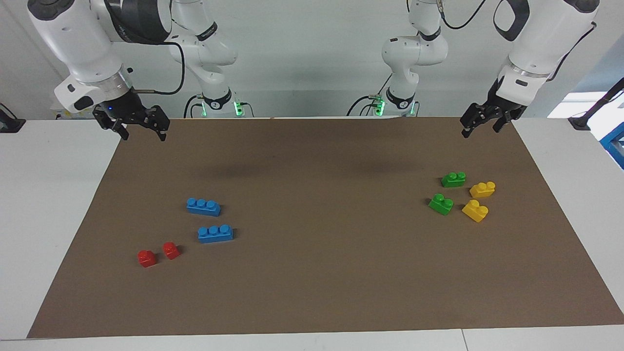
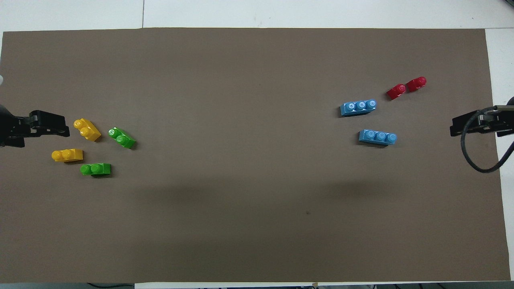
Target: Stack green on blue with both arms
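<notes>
Bare brown worktop point(image 1: 317, 204) lies open between two clusters: green bricks point(image 1: 453, 179) closely flanked by yellow bricks point(image 1: 475, 210) at the left arm's end; blue bricks point(image 1: 203, 206) near red bricks point(image 1: 146, 258) at the right arm's end.

1. My left gripper point(image 2: 60, 126) sits at the left arm's end of the brown mat point(image 2: 249, 224), just beside the yellow bricks.
2. My right gripper point(image 2: 455, 127) sits at the right arm's end, well apart from the bricks there.
3. Two yellow bricks point(image 2: 87, 129) point(image 2: 67, 155) and two green bricks point(image 2: 121, 137) point(image 2: 95, 169) lie clustered, none stacked.
4. Two blue bricks point(image 2: 358, 107) point(image 2: 377, 137) lie near each other.
5. Two red bricks point(image 2: 396, 91) point(image 2: 416, 84) lie farther from me than the blue ones.
</notes>
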